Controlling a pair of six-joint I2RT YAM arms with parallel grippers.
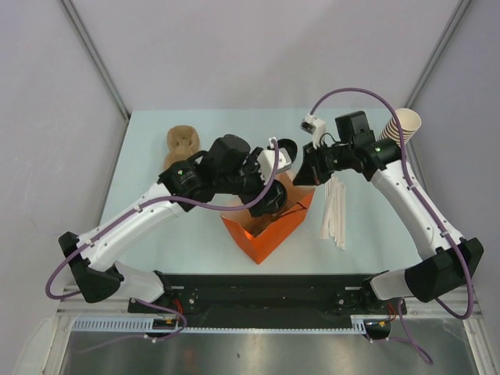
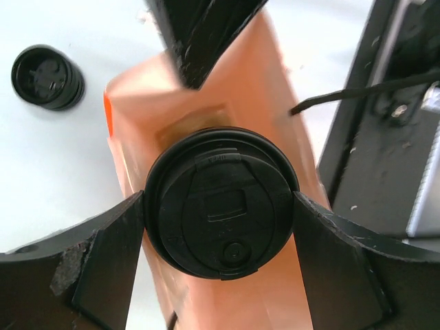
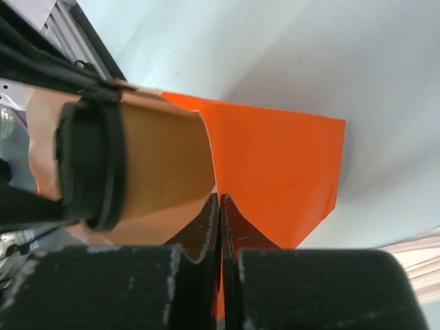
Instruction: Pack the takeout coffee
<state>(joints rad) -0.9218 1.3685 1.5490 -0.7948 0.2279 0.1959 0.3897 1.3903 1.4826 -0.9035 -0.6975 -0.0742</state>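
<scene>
Left end effector (image 2: 218,210) around takeout coffee (image 2: 221,180)

We can read no words, brands or numbers anywhere. The black lid (image 2: 221,203) bears a short raised marking near its upper rim, too small and faint for us to make out. A white block (image 1: 312,125) on the right arm's cable shows dark specks, also unreadable.

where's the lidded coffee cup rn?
Left wrist view, centre: the takeout coffee sits between the left fingers, in the mouth of the orange bag. The right fingers pinch the bag's rim beside it.
</scene>
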